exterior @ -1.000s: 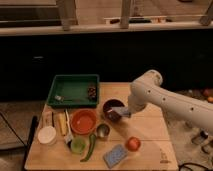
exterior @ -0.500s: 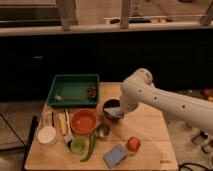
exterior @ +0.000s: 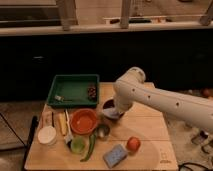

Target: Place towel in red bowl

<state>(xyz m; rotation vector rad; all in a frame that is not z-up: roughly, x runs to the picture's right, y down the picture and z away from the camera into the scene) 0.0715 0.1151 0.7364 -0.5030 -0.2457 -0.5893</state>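
1. In the camera view, we see a wooden desk (exterior: 150,127) with the white arm (exterior: 165,100) reaching in from 3 o'clock and bending down toward the middle of the desk.
2. The claw (exterior: 111,108) sits at the arm's low end, over the dark maroon bowl (exterior: 105,104). We cannot tell whether it is released or clenched, because the arm covers it.
3. The towel (exterior: 112,114) shows as a pale grey-blue patch right under the claw, at the maroon bowl's near rim. It hangs from the claw.
4. The red bowl (exterior: 83,121) stands at 8 o'clock of the maroon bowl, just beside it, with nothing in it that we can make out.
5. A small metal cup (exterior: 102,131) stands at 4 o'clock of the red bowl, near its rim.
6. A green tray (exterior: 74,90) lies at 12 o'clock of the red bowl.
7. A blue sponge (exterior: 115,155) and an orange fruit (exterior: 133,144) lie near the desk's 6 o'clock edge.
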